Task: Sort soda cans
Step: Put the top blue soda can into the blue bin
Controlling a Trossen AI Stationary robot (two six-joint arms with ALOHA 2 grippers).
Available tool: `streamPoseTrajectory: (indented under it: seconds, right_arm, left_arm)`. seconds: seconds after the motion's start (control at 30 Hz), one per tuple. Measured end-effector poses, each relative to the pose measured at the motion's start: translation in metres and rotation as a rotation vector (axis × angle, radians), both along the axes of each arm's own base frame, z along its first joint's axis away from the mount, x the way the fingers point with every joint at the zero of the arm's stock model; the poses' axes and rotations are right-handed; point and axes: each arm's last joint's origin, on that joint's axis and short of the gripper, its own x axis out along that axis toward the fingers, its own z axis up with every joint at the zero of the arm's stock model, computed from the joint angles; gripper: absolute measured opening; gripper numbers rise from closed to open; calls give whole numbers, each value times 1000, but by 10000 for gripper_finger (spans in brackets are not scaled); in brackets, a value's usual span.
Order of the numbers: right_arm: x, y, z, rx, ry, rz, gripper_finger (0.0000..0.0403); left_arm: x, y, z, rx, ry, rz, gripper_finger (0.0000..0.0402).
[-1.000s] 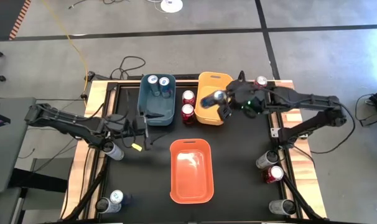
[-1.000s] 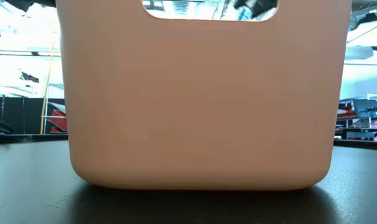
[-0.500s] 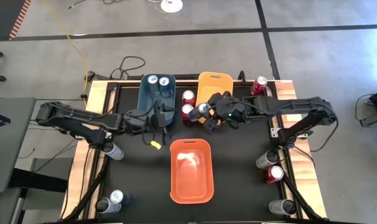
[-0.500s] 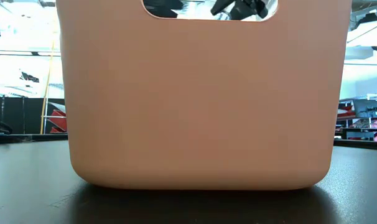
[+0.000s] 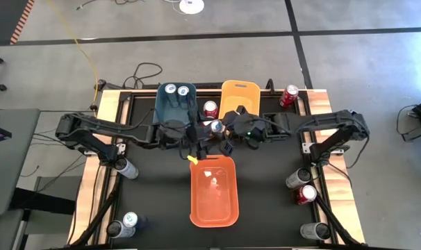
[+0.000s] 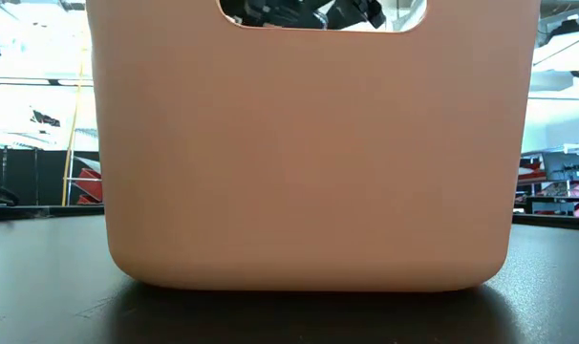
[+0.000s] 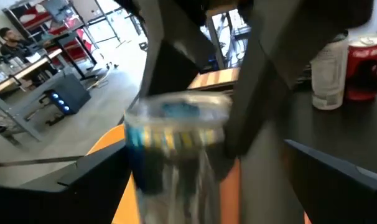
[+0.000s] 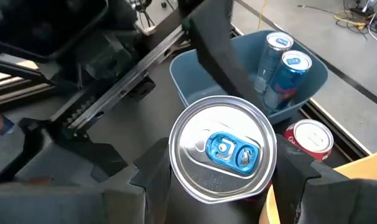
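Observation:
My right gripper is shut on a silver soda can with a blue tab, above the gap between the blue bin and the orange bin. My left gripper is open, and its fingers stand on either side of the same can. I cannot tell whether they touch it. Two blue cans stand in the blue bin. A red can stands on the table between the blue bin and the yellow bin. My right gripper pinches the silver can's side wall just below the rim between its two fingers. The fingers come down from above, slanting from the table's right. The can is lifted clear of the table with its top facing up.
Loose cans stand at the table's right edge, at its left edge, and one red can at the far right corner. In the low view the orange bin's wall blocks nearly everything.
My right gripper has carried the can from over the yellow bin toward the table's left and near side, to the orange bin's far end. My left gripper has reached toward the table's right until its fingers flank the can.

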Motion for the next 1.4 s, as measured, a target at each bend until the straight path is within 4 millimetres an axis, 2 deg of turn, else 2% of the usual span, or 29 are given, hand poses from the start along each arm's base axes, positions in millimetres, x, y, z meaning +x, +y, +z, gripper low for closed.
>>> streamPoseTrajectory:
  seconds: [0.23, 0.5, 0.83, 1.0, 1.2, 1.33, 1.4]
  right_arm:
    - [4, 1, -6, -13, 29, 8, 205]
    - [4, 1, -7, -16, 30, 9, 205]
    - [5, 1, -5, -13, 18, 10, 217]
    - [7, 1, -3, -12, -15, 9, 255]
    - [6, 1, 12, -41, -126, -10, 287]
    - [-7, 5, 28, -70, -179, -17, 294]
    - [-17, 7, 32, -54, -169, -30, 294]
  left_arm:
    - [2, 0, 5, -13, -15, 10, 384]
    - [0, 5, 0, -18, 49, 30, 310]
    - [-3, 6, 4, -41, 16, 67, 236]
    - [-11, 6, 14, -50, -11, 75, 234]
    - [-24, 13, 29, -56, -79, 193, 234]
    - [-41, 25, 37, -55, -113, 297, 232]
    - [-52, 31, 35, -45, -116, 363, 232]
